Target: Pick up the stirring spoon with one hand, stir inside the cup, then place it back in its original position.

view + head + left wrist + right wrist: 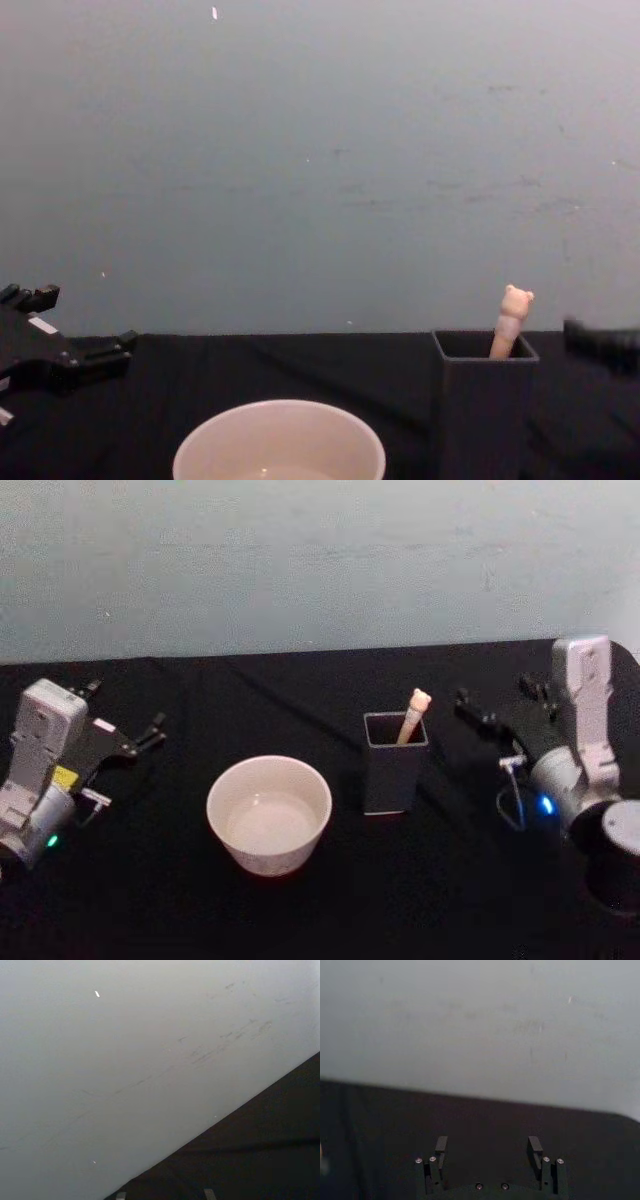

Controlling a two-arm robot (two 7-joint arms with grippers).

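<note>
The stirring spoon (414, 714) stands handle-up in a dark holder (394, 765) beside the cup (269, 813) mid-tabletop (300, 695), ready to be lifted out, while the left gripper (152, 731) and right gripper (497, 706) wait near opposite side edges, jaws spread.

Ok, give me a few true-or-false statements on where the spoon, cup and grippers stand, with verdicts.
1. The stirring spoon stands in the dark holder box. True.
2. The cup sits to the robot's right of the holder box. False: it sits to its left.
3. The right gripper holds the spoon. False: it is open, empty, to the right of the box.
4. The left gripper hovers over the cup. False: it sits open near the table's left side.
5. The bear head sticks out above the box rim. True.
</note>
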